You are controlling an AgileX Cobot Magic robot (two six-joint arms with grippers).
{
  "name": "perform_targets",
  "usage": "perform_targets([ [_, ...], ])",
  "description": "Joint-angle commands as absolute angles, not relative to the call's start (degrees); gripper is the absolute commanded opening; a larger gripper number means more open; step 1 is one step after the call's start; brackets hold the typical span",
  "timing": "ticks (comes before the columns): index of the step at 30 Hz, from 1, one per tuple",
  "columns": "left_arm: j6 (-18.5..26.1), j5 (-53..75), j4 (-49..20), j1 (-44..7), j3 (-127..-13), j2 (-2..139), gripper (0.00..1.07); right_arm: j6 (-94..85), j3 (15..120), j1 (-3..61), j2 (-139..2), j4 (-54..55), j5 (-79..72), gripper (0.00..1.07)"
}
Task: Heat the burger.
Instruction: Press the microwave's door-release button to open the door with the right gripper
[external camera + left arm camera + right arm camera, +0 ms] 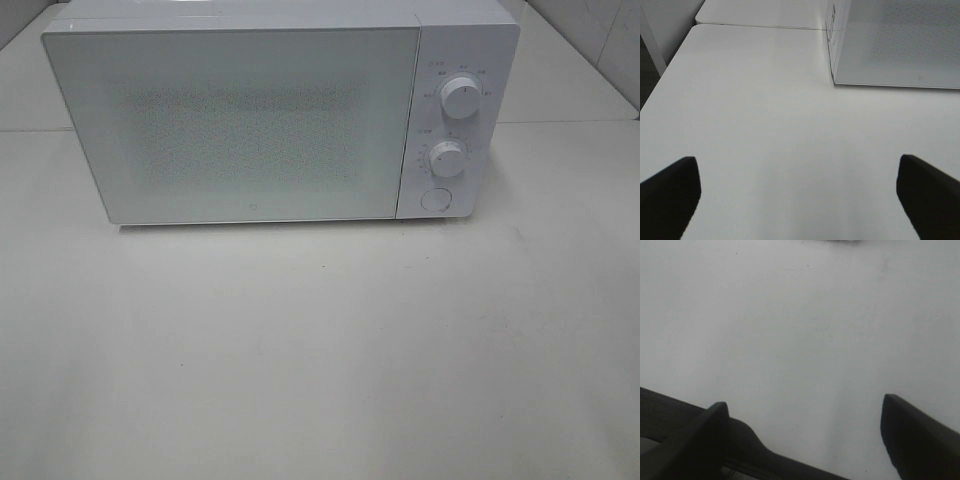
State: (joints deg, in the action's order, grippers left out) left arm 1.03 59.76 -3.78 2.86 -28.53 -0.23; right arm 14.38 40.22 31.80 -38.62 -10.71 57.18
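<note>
Firstly, in the exterior high view, a white microwave (240, 120) stands at the back of the white counter (320, 350) with its door (235, 125) shut. The speckled door panel is too opaque to show the interior. The control strip on the microwave's right side carries an upper dial (461, 96), a lower dial (447, 158) and a round button (434, 199) beneath them. Neither arm appears in this view. The burger shows in no view, so its position cannot be told. In the left wrist view, the left end effector (800, 195) hangs over bare counter near the microwave's front corner. Its two dark fingers (670, 185) are spread wide apart with nothing between them. In the right wrist view, the right end effector (805, 435) is over plain counter surface, likewise with its fingers (920, 435) well apart and gripping nothing. A dark shape beside one finger is too blurred to identify.
</note>
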Motion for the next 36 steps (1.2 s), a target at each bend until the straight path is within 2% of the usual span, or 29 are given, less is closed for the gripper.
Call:
perform_targets([
  [1, 1.03, 59.42, -4.07, 2.81, -28.48, -1.78, 1.01, 13.46, 40.34, 31.46, -37.3, -11.23, 59.13, 0.76],
  [13, 1.03, 59.42, -4.07, 2.81, -28.48, -1.78, 1.01, 13.52, 35.07, 30.37, -24.64, -12.32, 62.11, 0.76],
  [20, 1.03, 59.42, -4.07, 2.81, -28.48, -1.78, 1.01, 13.52, 31.91, 19.65, -16.5, -12.03, 58.1, 0.76],
  [27, 1.03, 59.42, -4.07, 2.81, -28.48, -1.78, 1.01, 13.52, 31.68, 11.97, -10.31, -11.0, 56.89, 0.76],
  [36, 1.03, 59.42, -4.07, 2.81, -28.48, -1.78, 1.01, 13.52, 30.88, 6.93, -4.81, -6.93, 56.26, 0.76],
])
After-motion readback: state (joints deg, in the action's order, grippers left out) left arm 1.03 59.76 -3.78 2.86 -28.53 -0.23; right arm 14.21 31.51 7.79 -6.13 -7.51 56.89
